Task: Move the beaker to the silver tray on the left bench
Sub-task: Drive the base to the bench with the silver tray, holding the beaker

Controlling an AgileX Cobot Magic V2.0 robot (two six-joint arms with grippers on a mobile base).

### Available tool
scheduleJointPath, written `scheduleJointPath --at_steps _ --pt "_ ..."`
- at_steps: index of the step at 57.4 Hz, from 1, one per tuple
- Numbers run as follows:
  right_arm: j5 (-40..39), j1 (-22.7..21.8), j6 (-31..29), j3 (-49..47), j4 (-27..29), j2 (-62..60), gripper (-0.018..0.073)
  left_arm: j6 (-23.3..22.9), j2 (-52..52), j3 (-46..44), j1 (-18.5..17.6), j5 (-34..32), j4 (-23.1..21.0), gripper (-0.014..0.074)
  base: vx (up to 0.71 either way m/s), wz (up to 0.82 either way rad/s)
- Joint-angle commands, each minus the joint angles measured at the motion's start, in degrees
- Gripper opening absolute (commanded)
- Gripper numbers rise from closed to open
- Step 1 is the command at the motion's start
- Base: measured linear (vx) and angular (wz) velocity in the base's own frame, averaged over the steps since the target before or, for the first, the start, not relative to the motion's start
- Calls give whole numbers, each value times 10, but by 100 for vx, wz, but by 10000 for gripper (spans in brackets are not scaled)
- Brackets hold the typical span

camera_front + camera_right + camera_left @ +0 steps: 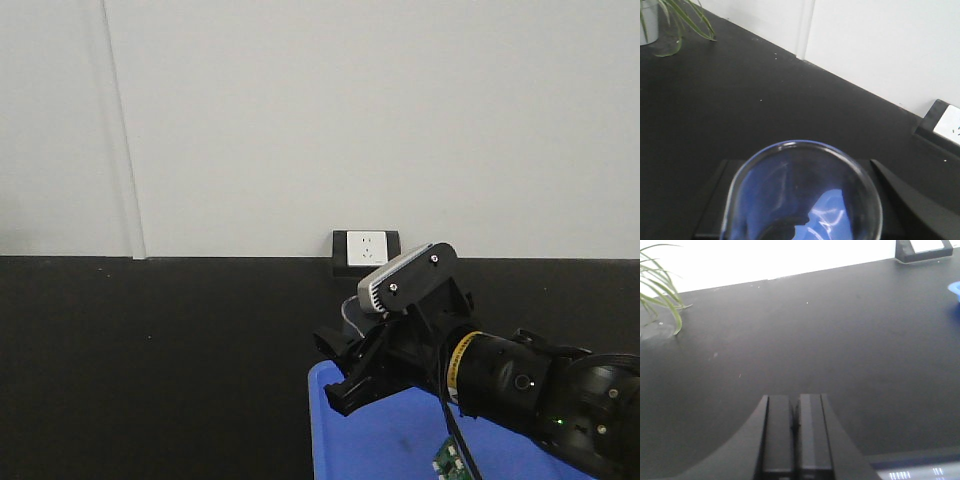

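Surface: the left bench has a matte black worktop running flat to a white wall. A socket sits at the seam, centre of the front view. A blue tray fills the lower right.

Right gripper is clamped on the beaker, held over the tray's upper left corner, with blue showing through the glass.

Left gripper has its fingers pressed together over bare worktop.

A plant sits upper left in the left wrist view, and I see open black surface between it and the tray

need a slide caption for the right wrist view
Clear beaker gripped between the jaws, black bench and potted plant beyond.
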Motion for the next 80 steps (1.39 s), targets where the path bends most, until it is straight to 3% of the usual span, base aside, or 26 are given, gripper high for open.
scheduleJointPath --at_steps 1,80 --pt "-32 -1 3 -20 9 -26 -6 -3 -11 16 -1 -45 -3 -6 -21 1" --pt "-32 -1 3 -20 9 -26 -6 -3 -11 16 -1 -45 -3 -6 -25 5"
